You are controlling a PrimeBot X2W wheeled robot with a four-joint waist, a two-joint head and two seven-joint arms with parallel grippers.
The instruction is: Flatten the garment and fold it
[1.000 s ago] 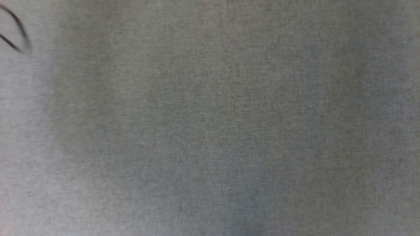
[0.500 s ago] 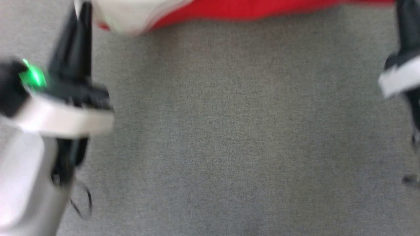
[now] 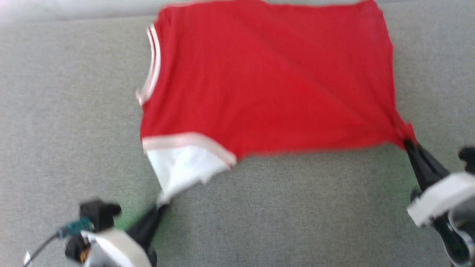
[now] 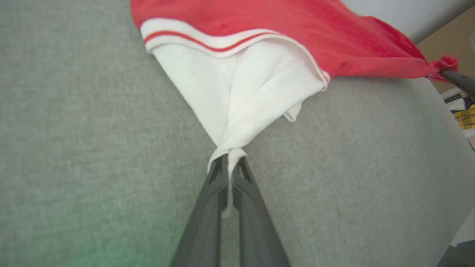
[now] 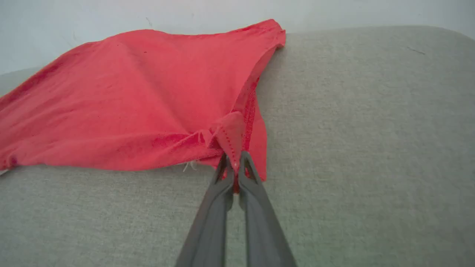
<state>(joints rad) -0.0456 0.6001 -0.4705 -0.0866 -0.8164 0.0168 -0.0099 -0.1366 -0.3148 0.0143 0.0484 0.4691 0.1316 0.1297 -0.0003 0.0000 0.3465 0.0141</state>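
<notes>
The garment (image 3: 267,81), a red shirt with a white sleeve and red-white striped trim, lies spread on the grey fabric surface (image 3: 289,211); no print shows. My left gripper (image 3: 160,207) at the lower left is shut on the tip of the white sleeve (image 4: 237,92), the cloth pinched between its dark fingers (image 4: 211,200). At the right my right gripper (image 3: 406,142) is shut on a red hem corner (image 5: 232,137), which bunches at the fingertips. The shirt stretches taut between the two grips.
The grey fabric surface (image 5: 371,148) extends to both sides and in front of the shirt, with a pale wall (image 5: 111,15) behind its far edge. Past the surface's right edge in the left wrist view I see a brown floor and a yellow checked item (image 4: 465,116).
The head camera has swung, bringing most of the shirt and both grippers into view where a second ago only grey fabric showed. Both grips look unchanged.
</notes>
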